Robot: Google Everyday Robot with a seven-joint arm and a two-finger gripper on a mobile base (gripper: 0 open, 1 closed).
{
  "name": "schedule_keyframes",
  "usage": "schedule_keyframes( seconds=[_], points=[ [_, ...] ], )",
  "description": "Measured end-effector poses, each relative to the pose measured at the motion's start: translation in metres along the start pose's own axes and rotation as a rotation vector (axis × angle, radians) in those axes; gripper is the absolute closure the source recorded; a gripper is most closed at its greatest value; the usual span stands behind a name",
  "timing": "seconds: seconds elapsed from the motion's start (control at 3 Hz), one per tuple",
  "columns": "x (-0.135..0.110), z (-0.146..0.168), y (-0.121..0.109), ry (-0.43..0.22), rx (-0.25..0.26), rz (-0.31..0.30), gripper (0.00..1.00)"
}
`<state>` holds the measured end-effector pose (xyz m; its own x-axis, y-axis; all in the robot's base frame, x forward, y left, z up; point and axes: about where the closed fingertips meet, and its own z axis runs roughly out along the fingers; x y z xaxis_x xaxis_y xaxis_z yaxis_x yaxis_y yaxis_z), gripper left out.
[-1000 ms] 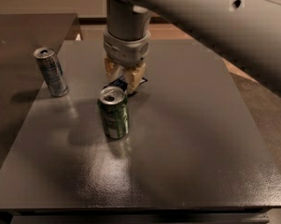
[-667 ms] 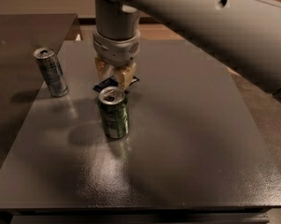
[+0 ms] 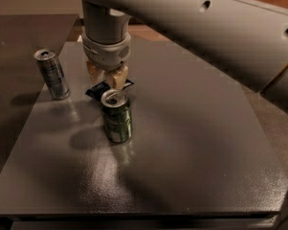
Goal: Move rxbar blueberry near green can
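The green can (image 3: 116, 118) stands upright on the dark table (image 3: 196, 143), left of its middle. The rxbar blueberry (image 3: 96, 90), a dark blue wrapper with white lettering, hangs above the table just behind the can's top, almost touching it. My gripper (image 3: 105, 76) comes straight down from the big grey arm, and its tan fingers (image 3: 116, 78) are closed on the bar. Part of the bar is hidden behind the can and the fingers.
A slimmer silver-blue can (image 3: 51, 74) stands near the table's left edge, left of the gripper. The grey arm (image 3: 205, 28) spans the upper right of the view. A second dark surface (image 3: 19, 37) lies at the far left.
The gripper has moved left with the bar, from behind and right of the green can to directly behind it. Both cans have stayed put.
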<state>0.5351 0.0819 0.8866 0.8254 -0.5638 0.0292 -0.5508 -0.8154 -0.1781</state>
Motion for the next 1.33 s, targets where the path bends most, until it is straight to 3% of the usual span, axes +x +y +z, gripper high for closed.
schedule_keyframes(
  seconds=[0.33,1.33],
  points=[
    [-0.0014,0.0106,0.0053,0.024,-0.049,-0.024,0.82],
    [-0.0003,0.0164,0.0077,0.015,-0.046,-0.020,0.13]
  ],
)
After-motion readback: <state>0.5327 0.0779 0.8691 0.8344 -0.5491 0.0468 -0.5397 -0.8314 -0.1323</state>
